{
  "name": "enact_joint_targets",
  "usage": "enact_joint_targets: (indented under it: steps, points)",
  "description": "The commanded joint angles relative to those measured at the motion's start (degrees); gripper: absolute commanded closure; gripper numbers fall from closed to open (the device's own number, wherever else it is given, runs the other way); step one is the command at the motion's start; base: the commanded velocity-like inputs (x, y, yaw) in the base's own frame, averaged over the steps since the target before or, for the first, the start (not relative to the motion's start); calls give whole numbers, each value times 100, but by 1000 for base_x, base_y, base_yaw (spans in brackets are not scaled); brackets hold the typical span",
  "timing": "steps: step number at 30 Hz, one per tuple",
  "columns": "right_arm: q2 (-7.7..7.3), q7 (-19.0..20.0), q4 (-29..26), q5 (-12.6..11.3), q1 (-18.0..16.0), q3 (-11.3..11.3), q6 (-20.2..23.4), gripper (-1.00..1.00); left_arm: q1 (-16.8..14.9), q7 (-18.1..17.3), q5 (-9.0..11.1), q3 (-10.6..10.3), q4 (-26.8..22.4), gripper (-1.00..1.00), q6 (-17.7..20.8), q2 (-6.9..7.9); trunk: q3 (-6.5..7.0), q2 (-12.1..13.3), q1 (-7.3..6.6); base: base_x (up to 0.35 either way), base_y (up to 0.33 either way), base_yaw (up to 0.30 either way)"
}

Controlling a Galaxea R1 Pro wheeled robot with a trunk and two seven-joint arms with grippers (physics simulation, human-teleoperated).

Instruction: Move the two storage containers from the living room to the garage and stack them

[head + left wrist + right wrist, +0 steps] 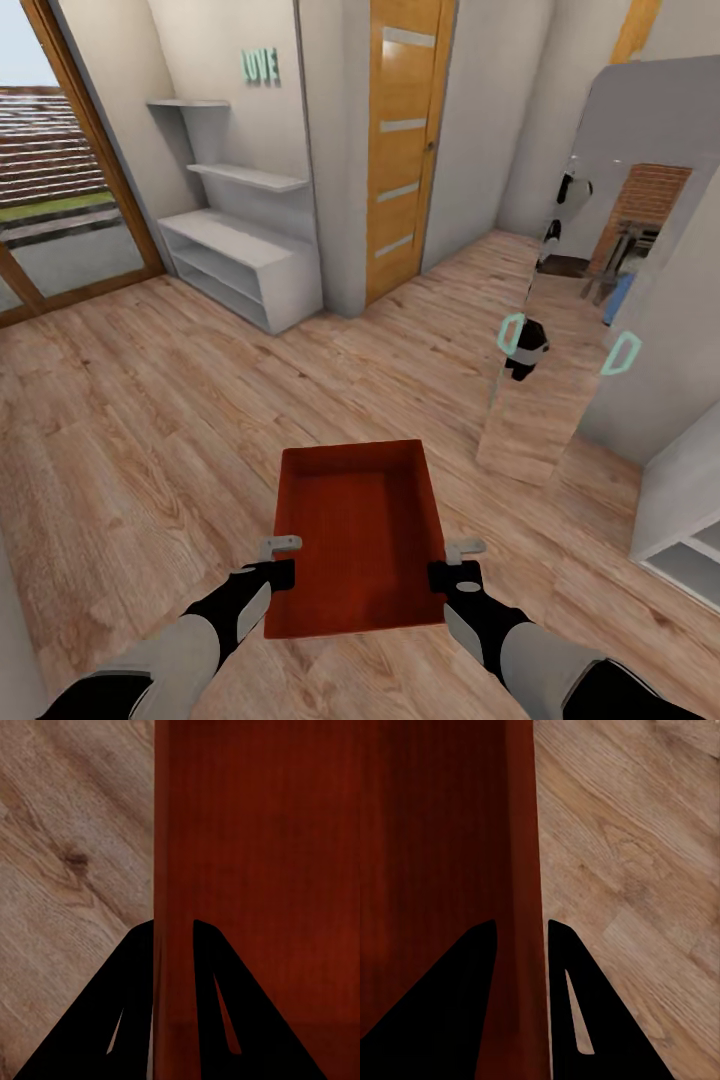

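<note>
Currently we are carrying one bin [358,535], an orange-red open-top plastic tray, held level in front of us above a light wood-plank floor [150,420]. Our left gripper [283,572] pinches the bin's left wall near its closer end, and our right gripper [441,572] pinches the right wall opposite it. In the left wrist view the bin wall [161,870] runs straight between the two dark fingers [127,1020], one inside and one outside the wall; the right wrist view shows the same, with the wall [521,870] clamped between that arm's fingers [457,1012]. Ahead stand white shelves [240,250], a wooden door [402,140] with pale glass strips, and a tall mirror [545,330] that reflects part of us. We judge the bin to be light and empty, stiff enough to stay flat, though its thin walls may flex and its smooth plastic could slip. Holding both long walls at matching spots seems the best hold. With both holds near the closer end, the far end could sag, so we would keep both arms level.
</note>
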Motion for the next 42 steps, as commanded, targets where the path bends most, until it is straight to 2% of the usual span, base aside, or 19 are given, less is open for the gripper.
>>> enact_joint_targets:
  steps: [1,42]
  points:
    - [-12,-36,8,-41,-9,-218,-39,100,5,63,-40,-154,-12,100,38,60,-4,-3,3,323,0,0]
    - [-12,-36,8,-41,-9,-223,-60,100,5,63,-40,-156,-12,100,38,60,-4,-3,3,323,0,0]
